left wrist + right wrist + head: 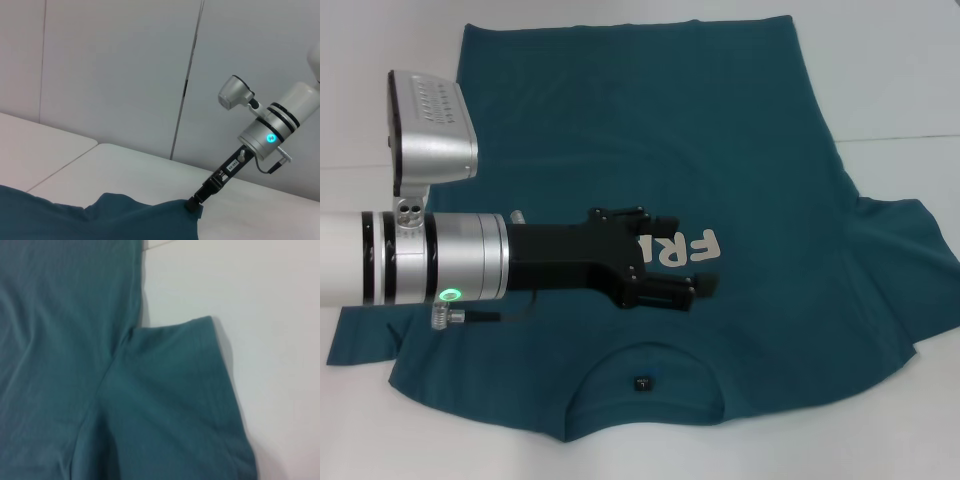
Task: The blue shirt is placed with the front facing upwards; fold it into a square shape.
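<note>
Currently the blue shirt [650, 200] lies flat, front up, on the white desk [380, 110]. Left gripper [705, 287] hovers over the chest lettering; fingers open. Soft, limp cloth: likely best pinched at sleeve or hem edges.

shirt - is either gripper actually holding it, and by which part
Yes, the right one. The left gripper is over the chest lettering of the shirt, and the right gripper pinches its edge.
</note>
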Available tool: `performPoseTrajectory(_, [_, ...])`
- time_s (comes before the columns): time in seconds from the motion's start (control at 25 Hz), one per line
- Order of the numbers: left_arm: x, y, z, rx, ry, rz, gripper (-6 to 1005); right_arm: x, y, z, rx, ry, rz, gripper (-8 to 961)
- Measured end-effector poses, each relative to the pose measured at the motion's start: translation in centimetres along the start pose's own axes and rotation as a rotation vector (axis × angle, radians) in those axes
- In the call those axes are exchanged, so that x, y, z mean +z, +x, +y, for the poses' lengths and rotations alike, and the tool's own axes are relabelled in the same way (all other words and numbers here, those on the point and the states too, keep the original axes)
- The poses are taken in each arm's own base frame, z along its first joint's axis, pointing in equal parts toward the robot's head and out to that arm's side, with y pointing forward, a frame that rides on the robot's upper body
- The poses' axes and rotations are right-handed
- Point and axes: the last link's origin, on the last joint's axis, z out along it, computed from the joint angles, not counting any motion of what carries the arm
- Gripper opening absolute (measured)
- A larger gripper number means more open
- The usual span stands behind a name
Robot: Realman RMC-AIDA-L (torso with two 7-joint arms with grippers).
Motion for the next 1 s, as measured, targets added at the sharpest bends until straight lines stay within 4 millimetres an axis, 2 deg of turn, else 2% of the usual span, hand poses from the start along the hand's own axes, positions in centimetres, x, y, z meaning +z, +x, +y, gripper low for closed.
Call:
performPoseTrajectory(0.28, [0.0, 0.0, -0.1, 0.0, 0.005, 0.001, 904, -0.3, -0.9, 0.7, -0.011, -0.025, -0.039, 39])
performPoseTrajectory(0.56, [0.0, 0.1, -0.2, 0.002, 0.012, 0.001, 902, -0.7, -2.5, 3.1, -0.071, -0.082, -0.081, 39])
performPoseTrajectory(1.0, [0.1, 0.2, -0.2, 0.005, 0.011, 0.003, 899, 0.3, -4.8, 7.1, -0.17, -0.132, -0.087, 40])
